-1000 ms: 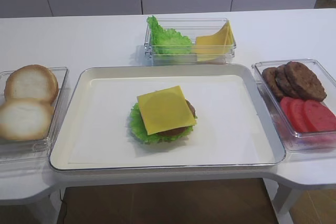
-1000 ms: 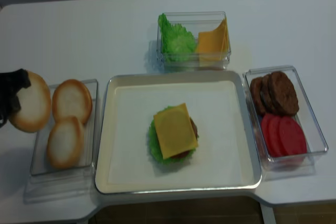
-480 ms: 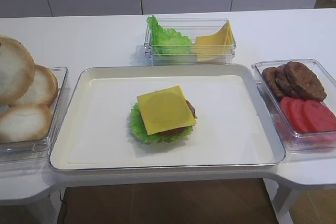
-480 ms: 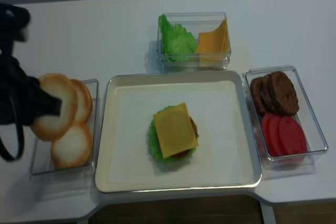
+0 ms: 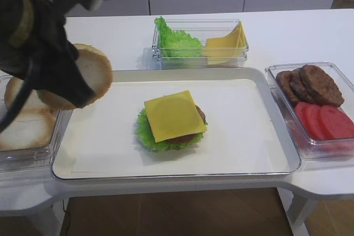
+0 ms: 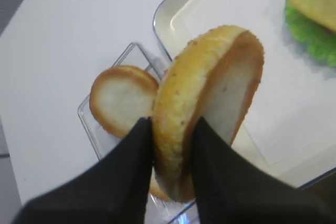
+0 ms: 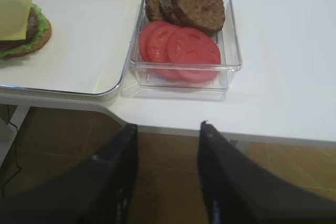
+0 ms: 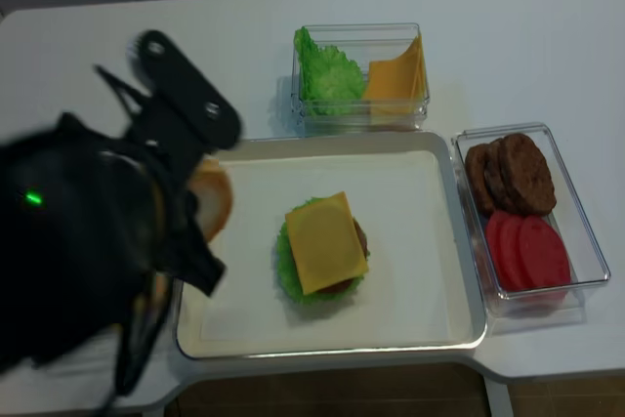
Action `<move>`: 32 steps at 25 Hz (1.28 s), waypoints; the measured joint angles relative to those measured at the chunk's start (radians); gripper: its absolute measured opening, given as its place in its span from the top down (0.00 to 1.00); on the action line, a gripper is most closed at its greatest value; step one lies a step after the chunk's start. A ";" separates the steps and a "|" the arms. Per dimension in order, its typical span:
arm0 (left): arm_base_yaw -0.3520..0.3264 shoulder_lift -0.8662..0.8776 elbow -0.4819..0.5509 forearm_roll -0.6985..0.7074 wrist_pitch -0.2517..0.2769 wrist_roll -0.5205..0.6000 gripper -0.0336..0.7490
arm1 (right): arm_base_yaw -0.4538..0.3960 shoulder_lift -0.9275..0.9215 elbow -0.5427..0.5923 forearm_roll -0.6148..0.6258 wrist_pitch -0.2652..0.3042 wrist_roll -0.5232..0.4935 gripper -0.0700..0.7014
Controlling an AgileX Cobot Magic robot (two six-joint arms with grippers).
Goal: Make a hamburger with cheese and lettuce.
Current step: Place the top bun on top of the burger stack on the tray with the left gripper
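The hamburger (image 5: 172, 117) lies mid-tray as a stack: ruffled green lettuce (image 5: 145, 132), a brown patty (image 5: 191, 136) and the square yellow cheese (image 5: 174, 114) on top. My left gripper (image 6: 172, 127) is shut on a golden-brown bun half (image 6: 210, 77), held on edge with its pale cut face towards the tray. That bun half (image 5: 94, 73) hangs above the tray's left rim, left of the stack. My right gripper (image 7: 167, 127) stands open and empty above table height, just past the table's front edge, in front of the patty box.
A white tray (image 5: 166, 71) holds the stack. A clear box (image 5: 27, 157) at the left holds pale bun halves. A box (image 5: 199, 62) behind the tray holds a lettuce clump and cheese slices. A box (image 5: 326, 148) at the right holds patties and tomato slices.
My left gripper has lifted the bun half from beside the left box and carried it right, to above the tray's left rim. The stack has not moved.
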 joint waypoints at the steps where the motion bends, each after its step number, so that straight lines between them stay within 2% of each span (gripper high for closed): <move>1: -0.031 0.017 -0.008 0.028 -0.002 -0.014 0.75 | 0.000 0.000 0.000 0.000 0.000 0.000 0.52; 6: -0.144 0.104 -0.050 0.136 -0.007 -0.054 0.75 | 0.000 0.000 0.000 0.000 0.000 0.000 0.55; 13: -0.233 0.234 -0.074 0.292 -0.022 -0.075 0.75 | 0.000 0.000 0.000 0.000 0.000 0.000 0.62; 32: -0.259 0.387 -0.080 0.482 -0.034 -0.126 0.75 | 0.000 0.000 0.000 0.000 0.000 0.000 0.66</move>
